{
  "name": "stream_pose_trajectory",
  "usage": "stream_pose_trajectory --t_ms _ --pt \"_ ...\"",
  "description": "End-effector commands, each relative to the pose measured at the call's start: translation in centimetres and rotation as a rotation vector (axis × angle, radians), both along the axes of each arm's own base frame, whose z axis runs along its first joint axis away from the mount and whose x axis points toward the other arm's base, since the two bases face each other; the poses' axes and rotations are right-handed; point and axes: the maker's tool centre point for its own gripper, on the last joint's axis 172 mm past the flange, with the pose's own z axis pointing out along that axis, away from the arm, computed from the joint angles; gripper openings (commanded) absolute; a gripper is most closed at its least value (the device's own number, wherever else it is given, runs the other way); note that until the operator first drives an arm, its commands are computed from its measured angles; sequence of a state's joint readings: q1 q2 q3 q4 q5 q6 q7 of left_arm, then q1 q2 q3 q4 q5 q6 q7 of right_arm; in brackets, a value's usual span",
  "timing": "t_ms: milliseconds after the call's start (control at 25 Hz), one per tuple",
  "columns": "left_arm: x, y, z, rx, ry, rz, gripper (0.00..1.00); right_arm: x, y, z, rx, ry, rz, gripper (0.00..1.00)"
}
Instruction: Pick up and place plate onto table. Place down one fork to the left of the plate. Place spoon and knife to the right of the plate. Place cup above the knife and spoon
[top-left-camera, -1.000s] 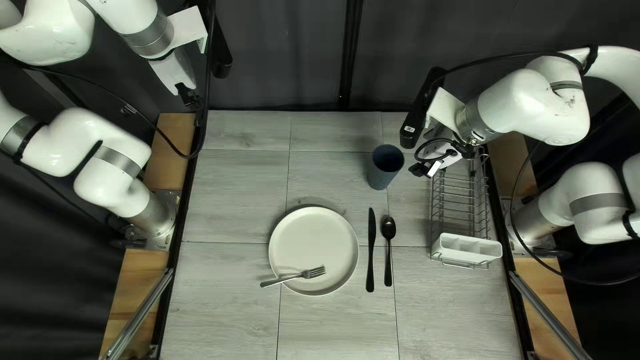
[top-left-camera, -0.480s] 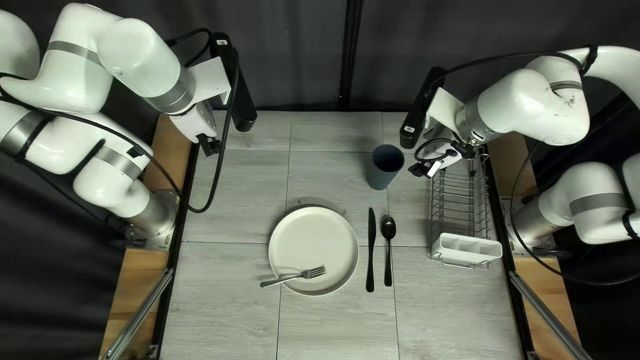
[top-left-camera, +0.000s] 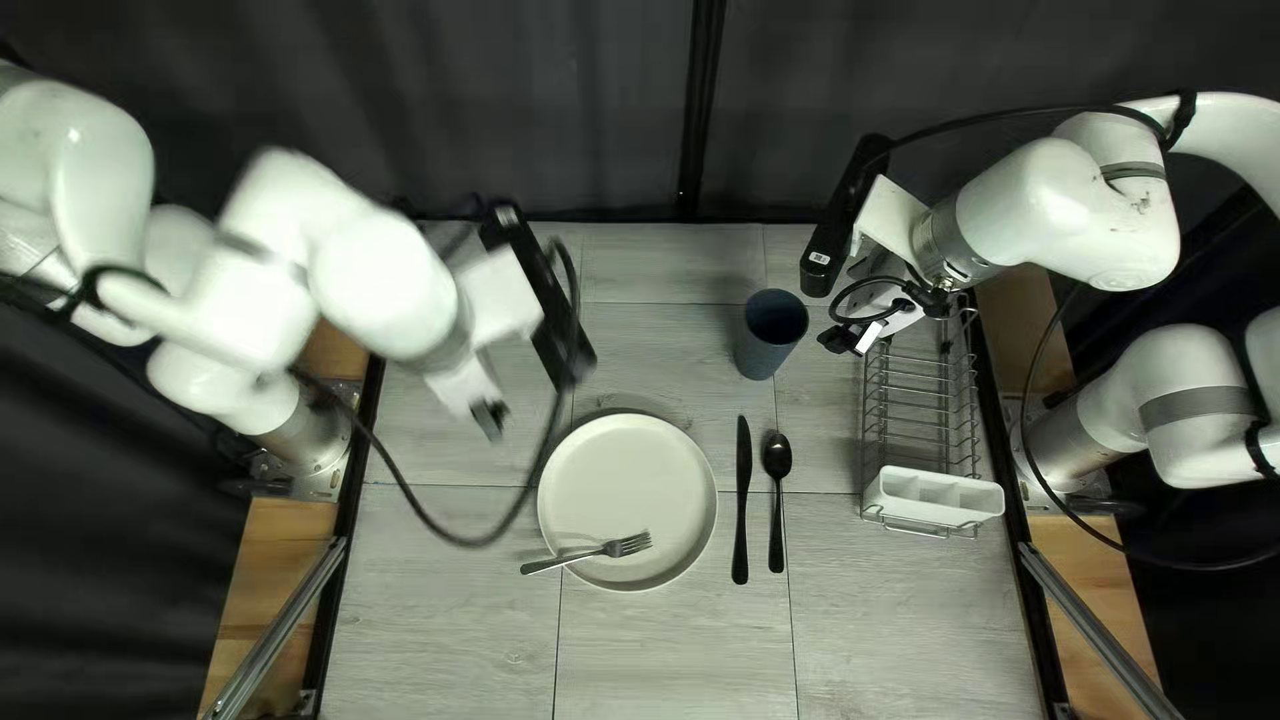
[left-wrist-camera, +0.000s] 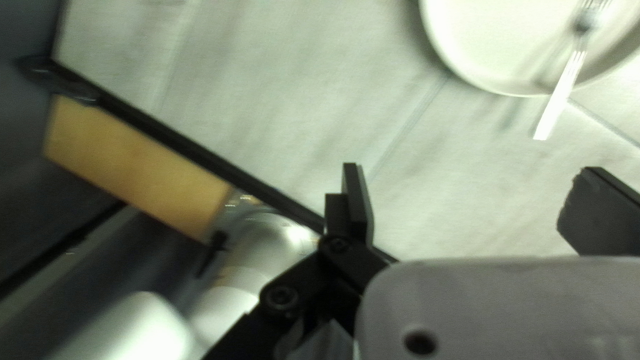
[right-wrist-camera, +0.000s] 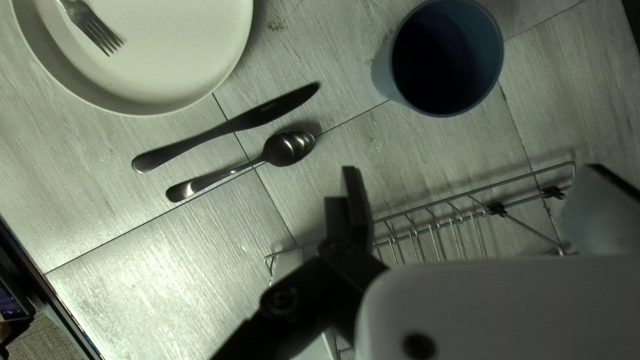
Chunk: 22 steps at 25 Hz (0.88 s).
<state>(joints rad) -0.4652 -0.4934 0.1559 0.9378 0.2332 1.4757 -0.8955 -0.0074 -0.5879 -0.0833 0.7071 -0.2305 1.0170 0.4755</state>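
Dark curtain [top-left-camera: 574,107] hangs behind the far edge of the pale grey desk [top-left-camera: 467,614], whose surface is crossed by thin seams. Near the middle lies a round white plate [top-left-camera: 620,480]. The fork [top-left-camera: 550,563] rests across its near left rim, tines inside to the right, handle sticking out leftward over the desk. Right of the plate, and apart from it, the knife [top-left-camera: 742,514] and spoon [top-left-camera: 776,460] lie side by side, both dark, handles toward the near edge, the knife closer to the plate. On their far side the blue cup [top-left-camera: 768,354] stands upright, its mouth open. Farther right sits a wire rack [top-left-camera: 920,400] with a white holder [top-left-camera: 940,496] at its near end.

The left arm reaches in, blurred, over the far left of the desk. Its left gripper [top-left-camera: 490,423] hangs beyond the plate and to its left. In the left wrist view its jaws stand wide apart with nothing gripped; the plate and fork are ahead of them. The right gripper [top-left-camera: 850,342] hangs by the rack's far end, to the right of the cup. In the right wrist view its jaws are also spread, holding nothing, with part of the rack showing between them.
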Motion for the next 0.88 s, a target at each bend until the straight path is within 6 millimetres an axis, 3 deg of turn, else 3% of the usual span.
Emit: stream_pose_trajectory --t_ms 40,200,320,440,720,880 --pt "0.2 -0.7 -0.8 -0.016 0.004 0.015 1.00 0.0 0.0 0.0 0.000 0.000 0.000 1.00" --pt "2.9 -3.9 -5.2 0.004 -0.016 -0.044 1.00 0.0 0.0 0.0 0.000 0.000 0.000 1.00" --pt "4.3 -5.1 -7.0 0.010 -0.039 -0.084 1.00 0.0 0.0 0.0 0.000 0.000 0.000 1.00" --pt "6.2 -6.0 -10.1 0.014 -0.053 -0.128 1.00 0.0 0.0 0.0 0.000 0.000 0.000 1.00" --pt "8.7 -7.0 -17.0 -0.038 -0.089 -0.194 1.00 0.0 0.0 0.0 0.000 0.000 0.000 1.00" --pt "9.5 -7.6 -19.4 -0.051 -0.077 -0.226 1.00 0.0 0.0 0.0 0.000 0.000 0.000 1.00"
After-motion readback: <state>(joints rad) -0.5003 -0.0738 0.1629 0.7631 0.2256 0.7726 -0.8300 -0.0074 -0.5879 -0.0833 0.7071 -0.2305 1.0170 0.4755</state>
